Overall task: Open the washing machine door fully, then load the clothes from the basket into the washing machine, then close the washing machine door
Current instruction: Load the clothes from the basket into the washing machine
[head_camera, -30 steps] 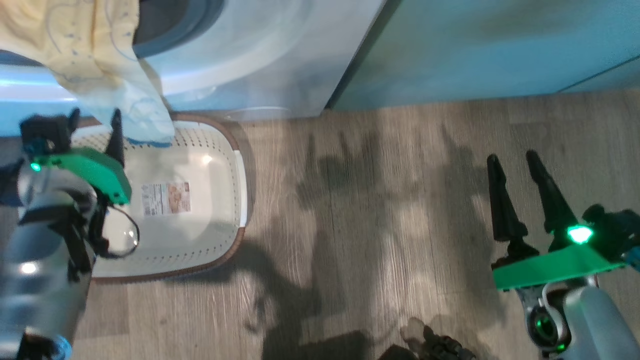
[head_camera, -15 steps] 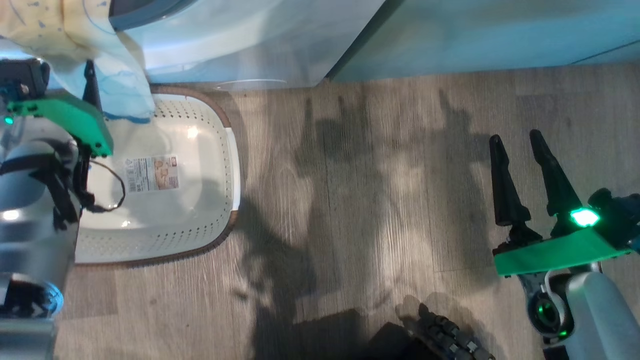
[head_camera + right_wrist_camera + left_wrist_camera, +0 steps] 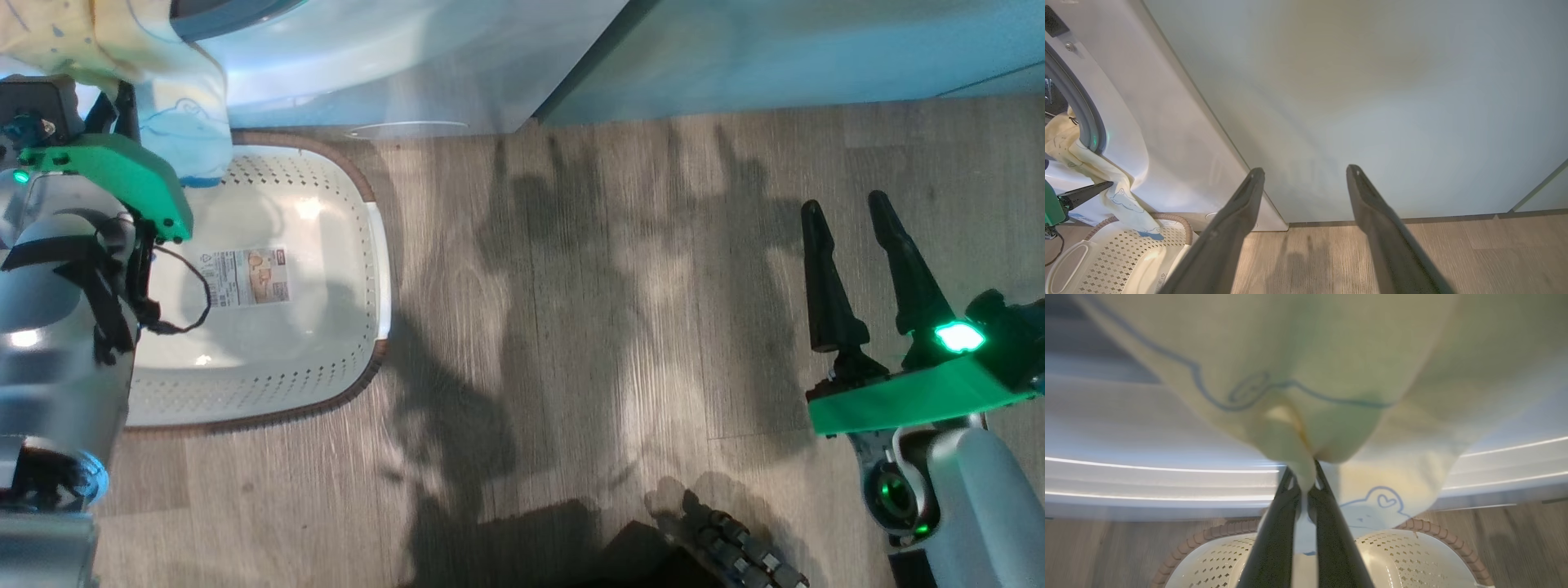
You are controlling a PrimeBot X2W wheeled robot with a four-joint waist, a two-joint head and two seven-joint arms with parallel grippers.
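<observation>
Nearest, at the lower right of the head view, the right gripper (image 3: 843, 204) is held above the wood-look floor (image 3: 612, 286), its 2 fingers spread wide apart with nothing between them. At the left, the left gripper (image 3: 1301, 475) is seen pinched almost fully together on a fold of the clothes (image 3: 1331, 375), with the pale yellow fabric gathered right at the fingertips.

Below that gripper the basket (image 3: 343, 220) is set on the floor, just in front of the washing machine (image 3: 408, 65). A label sticker (image 3: 245, 278) is seen on its bottom. Only the lowest tip of the fabric, edged in blue, hangs into its far end; whether it touches the basket cannot be told.

From there the clothes are draped upward over the grey rim (image 3: 1086, 118) of the drum opening, so that 1 part lies inside the machine and the rest hangs down its white front. Outlined bear drawings are visible on the hanging part.

Beside the washing machine, on the robot's right, the pale green cabinets (image 3: 816, 57) are seen standing against it.
</observation>
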